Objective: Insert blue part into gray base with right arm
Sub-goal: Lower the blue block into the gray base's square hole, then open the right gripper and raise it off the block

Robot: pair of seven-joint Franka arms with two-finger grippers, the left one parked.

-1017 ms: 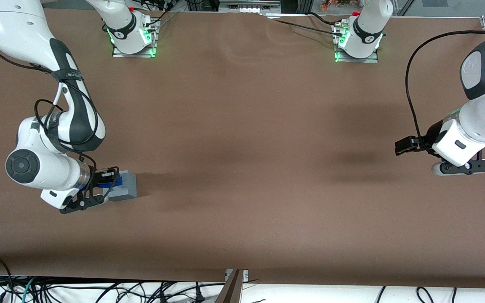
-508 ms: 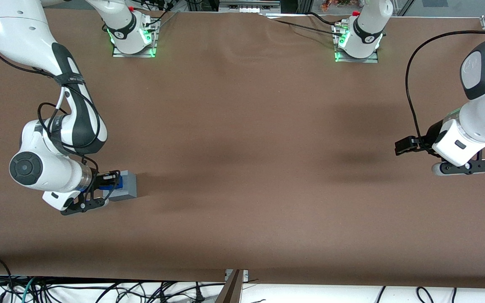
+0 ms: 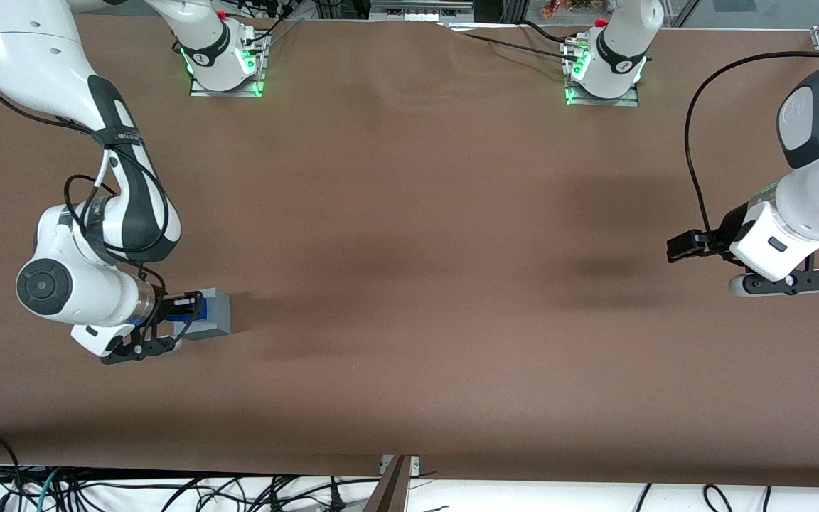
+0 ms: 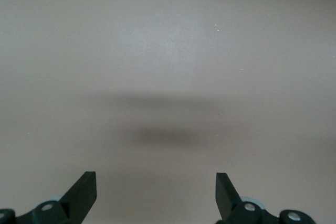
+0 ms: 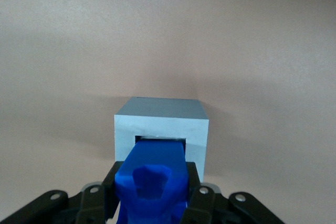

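The gray base point(image 3: 212, 313) lies on the brown table toward the working arm's end, its recessed square opening facing my gripper. In the right wrist view the gray base point(image 5: 163, 121) shows that opening, and the tip of the blue part point(image 5: 153, 182) reaches into it. My right arm's gripper point(image 3: 180, 308) is shut on the blue part point(image 3: 193, 311), its black fingers point(image 5: 109, 192) pressed against both sides. The gripper point(image 5: 152, 190) is above the base, and only the blue part reaches into its opening.
The brown table point(image 3: 409, 284) stretches wide toward the parked arm's end. The two arm mounts point(image 3: 223, 67) with green lights stand at the table edge farthest from the front camera. Cables hang below the near edge.
The right arm has shifted slightly, pushing the blue part a little closer into the gray base. The base itself has hardly moved.
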